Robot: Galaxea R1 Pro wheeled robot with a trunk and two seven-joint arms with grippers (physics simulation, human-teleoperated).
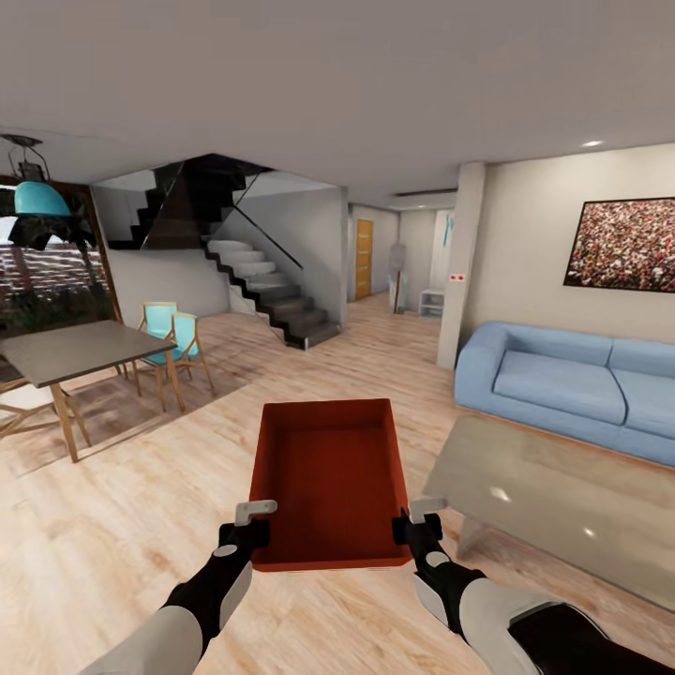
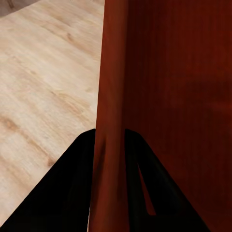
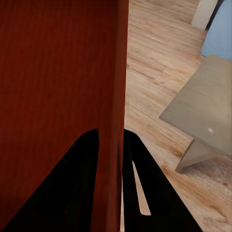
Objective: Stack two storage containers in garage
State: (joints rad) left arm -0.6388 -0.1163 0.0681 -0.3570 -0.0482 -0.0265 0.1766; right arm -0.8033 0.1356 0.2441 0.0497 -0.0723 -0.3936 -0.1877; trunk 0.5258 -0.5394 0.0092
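Above the living room's wood floor [image 1: 112,525], left gripper [image 1: 251,525] and right gripper [image 1: 417,521] each pinch a side wall of one storage container [image 1: 330,473], carried, seemingly garage-bound.

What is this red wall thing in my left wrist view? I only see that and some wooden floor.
Observer: It is one side wall of a red-orange rectangular open-top bin. The head view shows the bin is empty.
Operator: Who holds the other side?
Observer: The right pincer grips the opposite wall, just as the left pincer grips yours.
Operator: What's near us?
Observer: A blue sofa and a pale low coffee table stand on the robot's right.
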